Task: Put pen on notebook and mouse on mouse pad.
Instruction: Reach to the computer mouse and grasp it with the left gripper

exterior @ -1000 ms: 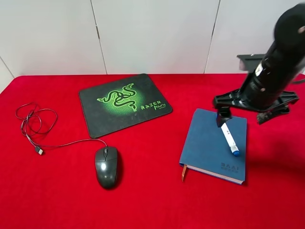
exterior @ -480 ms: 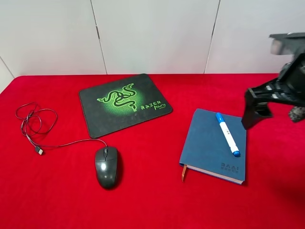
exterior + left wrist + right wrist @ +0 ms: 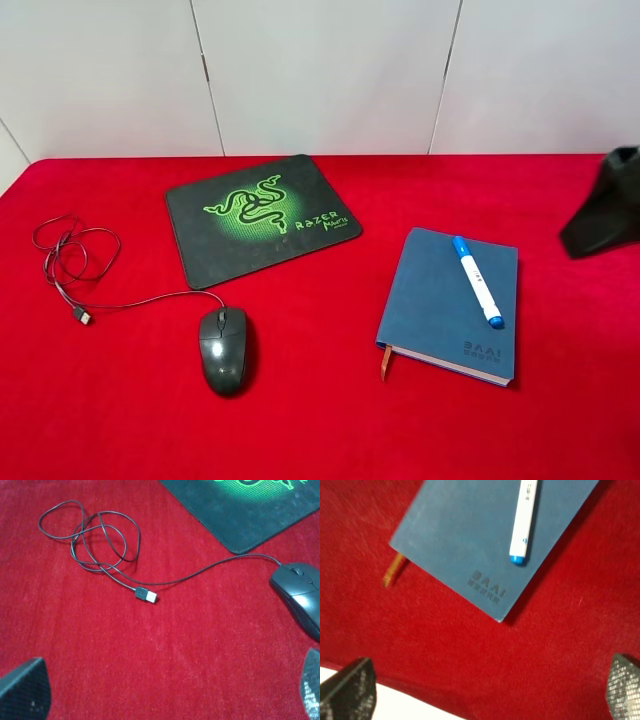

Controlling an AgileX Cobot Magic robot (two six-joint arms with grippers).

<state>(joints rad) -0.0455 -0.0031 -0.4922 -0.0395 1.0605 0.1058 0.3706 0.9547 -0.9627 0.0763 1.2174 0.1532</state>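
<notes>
While both grippers hold nothing, the pen already lies flat on the notebook, slanted across the blue-grey cover with its blue cap toward the wall. Dark print runs along the white barrel, too small for me to read. Near the cover's front right corner I read embossed letters, "BAAI", with a line of smaller characters beneath that I cannot make out. An orange ribbon sticks out from the page edges at the front left corner.

Over on the left, the mouse sits on the red cloth — not on the mouse pad, but near its front edge and apart from it. The pad carries a green three-snake emblem and green "RAZER" lettering; the smaller line under it is illegible. From the mouse a thin black cable runs left into loose loops, ending in a USB plug.

The left gripper hangs above bare cloth beside the mouse, its fingers spread wide. The right gripper is likewise spread wide, its fingers clear of the notebook — from the high camera only a dark part of the right arm shows at the edge.
</notes>
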